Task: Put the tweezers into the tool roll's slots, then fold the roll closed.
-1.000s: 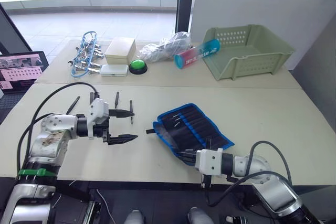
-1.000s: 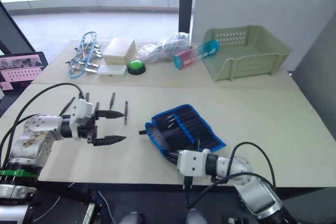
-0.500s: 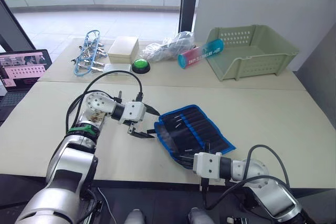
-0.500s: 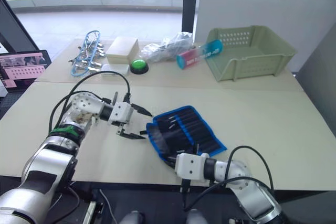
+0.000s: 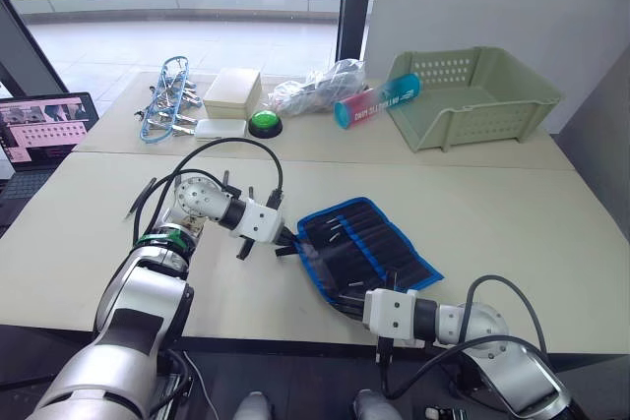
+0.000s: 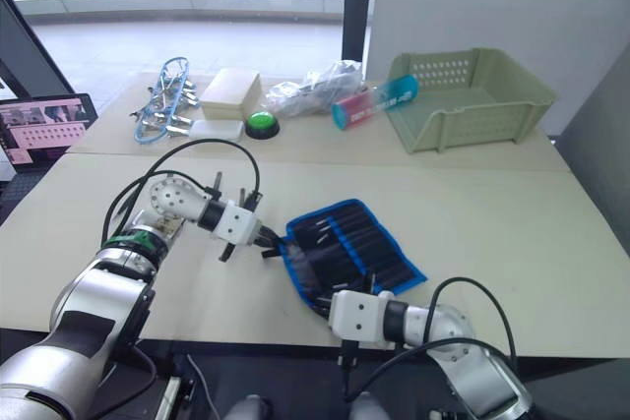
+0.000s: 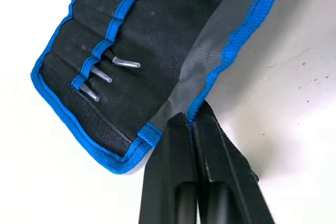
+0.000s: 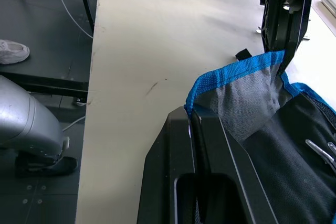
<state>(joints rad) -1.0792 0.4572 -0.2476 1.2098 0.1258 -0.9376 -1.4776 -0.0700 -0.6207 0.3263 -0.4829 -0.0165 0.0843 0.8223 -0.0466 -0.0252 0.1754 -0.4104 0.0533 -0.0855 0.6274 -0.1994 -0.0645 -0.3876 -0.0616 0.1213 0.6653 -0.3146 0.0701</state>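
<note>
Here one tool roll [image 5: 366,248] lies open on the worktop [image 5: 512,209], with two pincers on it. In the left wrist view three silvery tweezer tips [image 7: 102,76] poke from the slots [image 7: 97,56]; from the head they are only faint glints. Several loose tweezers lie on the worktop's left side. The left pincer [image 7: 187,119] is pressed together on the roll's blue-edged flap at its left corner. The right pincer [image 8: 191,116] pinches the roll's near blue edge, lifting the grey flap.
</note>
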